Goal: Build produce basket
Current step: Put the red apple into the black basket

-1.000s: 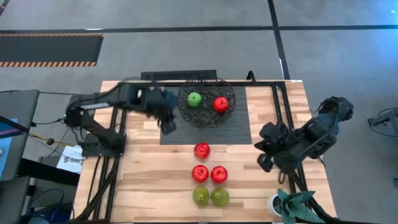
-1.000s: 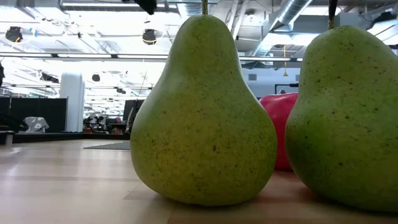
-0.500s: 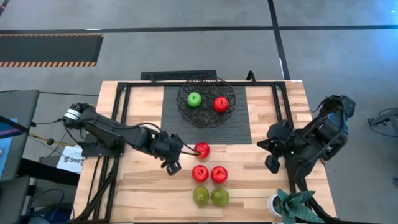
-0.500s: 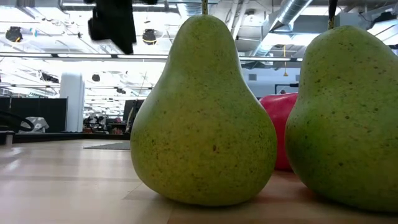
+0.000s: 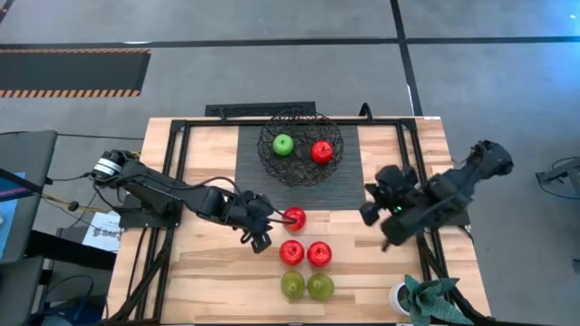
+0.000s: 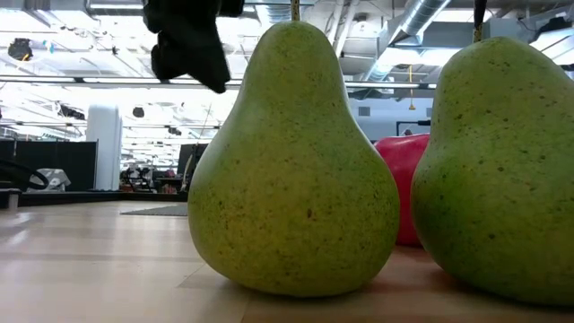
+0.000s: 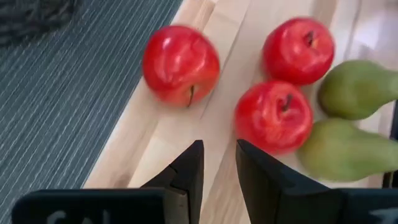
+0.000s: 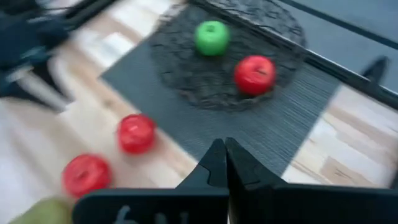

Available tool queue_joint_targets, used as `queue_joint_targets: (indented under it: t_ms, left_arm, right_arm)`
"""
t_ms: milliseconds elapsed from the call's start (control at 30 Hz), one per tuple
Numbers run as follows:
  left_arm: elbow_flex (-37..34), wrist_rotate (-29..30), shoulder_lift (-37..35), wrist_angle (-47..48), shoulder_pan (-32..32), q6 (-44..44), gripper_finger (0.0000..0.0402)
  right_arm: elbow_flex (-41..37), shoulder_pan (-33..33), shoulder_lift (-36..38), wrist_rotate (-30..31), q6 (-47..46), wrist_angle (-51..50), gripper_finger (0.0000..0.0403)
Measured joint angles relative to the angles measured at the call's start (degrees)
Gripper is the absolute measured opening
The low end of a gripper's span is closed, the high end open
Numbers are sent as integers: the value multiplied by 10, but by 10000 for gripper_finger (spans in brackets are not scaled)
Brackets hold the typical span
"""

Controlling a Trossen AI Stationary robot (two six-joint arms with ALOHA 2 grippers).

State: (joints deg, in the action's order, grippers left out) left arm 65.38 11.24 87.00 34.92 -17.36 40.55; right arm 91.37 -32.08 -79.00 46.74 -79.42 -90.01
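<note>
Basket: round black bowl (image 5: 301, 148) of thin crisscrossed wire, see-through, standing on the dark ribbed mat (image 5: 349, 190) at the far middle of the tabletop (image 5: 208, 272).
In the basket: one bright green apple (image 5: 284, 144) and one shiny red apple (image 5: 322, 151), side by side, a little apart.
Loose fruit: a red apple (image 5: 294, 218) on the wood just off the mat's near edge; nearer still, two red apples (image 5: 292, 253) in a row, then two yellow-green pears (image 5: 293, 285) side by side near the tabletop's front edge. The pears are duller, speckled, with stems up.
My left fingers: my left gripper (image 5: 263, 224) hovers well above the table, a little left of the lone red apple; the fingers (image 7: 189, 174) stand a narrow gap apart, pinching nothing, the apple ahead of their tips.
My right fingers: my right gripper (image 5: 370, 206) is raised over the mat's right edge; fingers (image 8: 214, 165) pressed together, empty.
Open room: bare wood on both sides of the fruit rows; the basket's middle and near side are free.
</note>
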Motion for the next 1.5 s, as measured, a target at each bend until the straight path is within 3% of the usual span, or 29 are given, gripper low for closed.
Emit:
queue_joint_targets:
  t_ms: [200,433,700,1167,1500]
  left_arm:
    - [-23,0,2,-1,0,22,78]
    - [-41,-19,5,-25,13,11,78]
    - [-41,-51,5,-32,49,-45,78]
    - [-41,-81,5,-15,78,-121,78]
    - [-41,-106,5,-11,93,-181,78]
  right_arm:
    - [-21,56,-21,-9,-8,0,1]
    - [-21,61,-22,-163,48,77,3]
    - [-20,34,-34,-203,74,186,21]
    - [-24,40,-151,-314,38,289,90]
    - [-24,53,-236,-388,27,390,109]
